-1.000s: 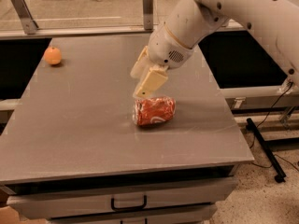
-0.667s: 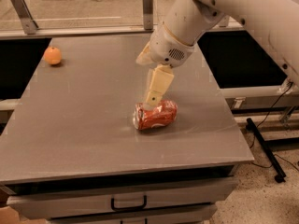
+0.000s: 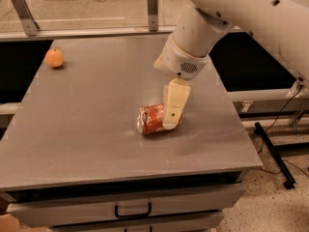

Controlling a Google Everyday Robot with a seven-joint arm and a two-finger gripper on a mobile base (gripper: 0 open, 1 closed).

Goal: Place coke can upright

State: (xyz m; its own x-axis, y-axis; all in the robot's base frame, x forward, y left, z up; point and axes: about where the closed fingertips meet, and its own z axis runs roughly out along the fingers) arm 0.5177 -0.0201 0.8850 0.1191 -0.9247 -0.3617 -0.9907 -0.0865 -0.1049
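Note:
The coke can lies on its side near the middle of the grey table, red-orange with white script, its silver end facing left. My gripper hangs down from the white arm and is lowered to the can's right end, covering part of it. The can rests on the table top.
A round orange fruit sits at the table's far left corner. A drawer with a dark handle is under the table's front edge. Metal posts and a rail run behind the table. A black floor stand is to the right.
My gripper has come down from above the can to the level of its right end. The can has stayed lying in about the same spot.

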